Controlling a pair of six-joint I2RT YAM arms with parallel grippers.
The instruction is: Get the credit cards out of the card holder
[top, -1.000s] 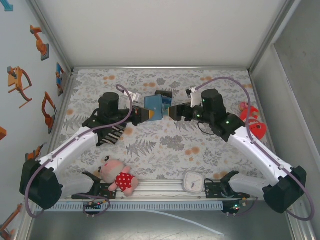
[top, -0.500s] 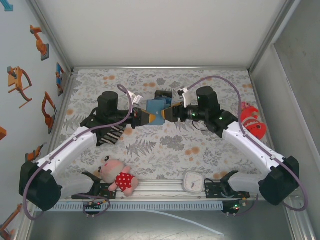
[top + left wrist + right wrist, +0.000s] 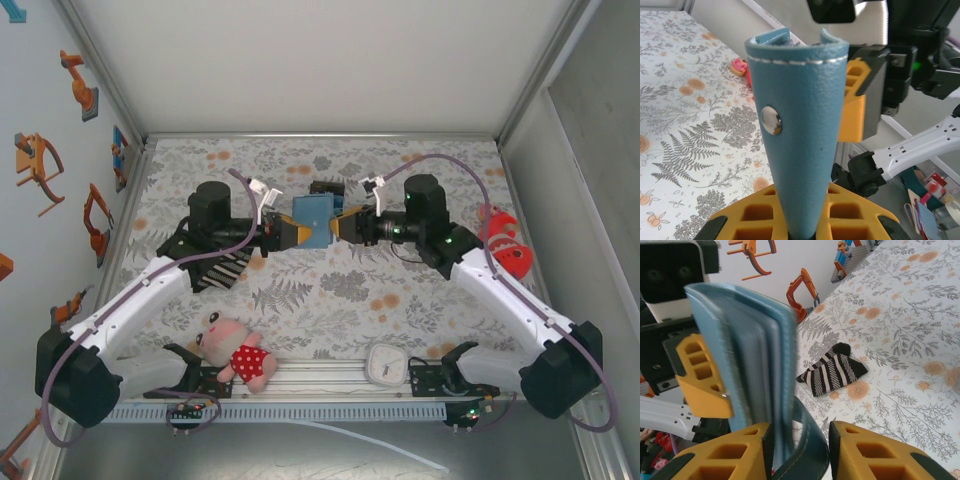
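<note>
card holder [image 3: 312,218] (steel-blue) clamped in left jaws; right jaws flank it, grip unclear.

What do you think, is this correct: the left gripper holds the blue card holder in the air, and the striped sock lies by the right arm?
Not quite. The left gripper holds the card holder in the air, but the striped sock lies by the left arm, not the right. The top external view shows it.
</note>
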